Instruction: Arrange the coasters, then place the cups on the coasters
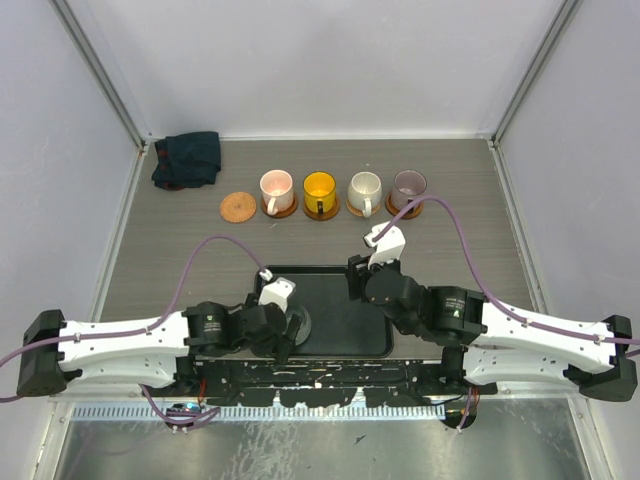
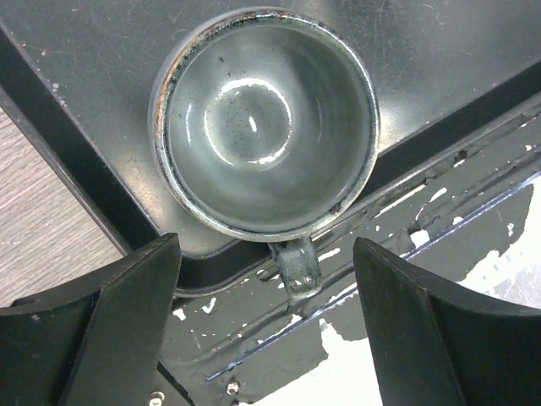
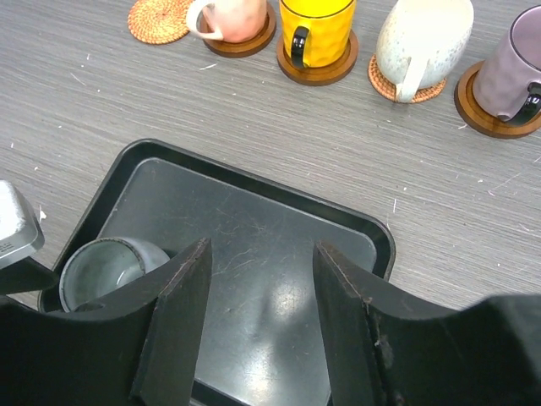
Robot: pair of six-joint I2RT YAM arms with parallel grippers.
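Along the far side of the table runs a row of coasters: a bare coaster (image 1: pixel 238 207) (image 3: pixel 159 19), then a pink cup (image 1: pixel 277 188) (image 3: pixel 232 15), a yellow cup (image 1: pixel 320 190) (image 3: pixel 317 30), a cream cup (image 1: pixel 364 190) (image 3: pixel 423 38) and a mauve cup (image 1: pixel 409 186) (image 3: pixel 511 68), each standing on its own coaster. A grey cup (image 2: pixel 266 127) (image 3: pixel 106 271) stands upright in the near-left corner of the black tray (image 1: pixel 350 330). My left gripper (image 2: pixel 264 254) (image 1: pixel 287 325) hangs open over the cup's handle (image 2: pixel 296 266), not touching it. My right gripper (image 3: pixel 262 254) (image 1: pixel 358 282) is open and empty above the tray's floor.
A dark crumpled cloth (image 1: pixel 187 158) lies at the back left corner. Pale walls close off the table on the left, right and far sides. Purple cables loop from both arms over the table. The tray's near rim (image 2: pixel 397 161) runs along the table's front edge.
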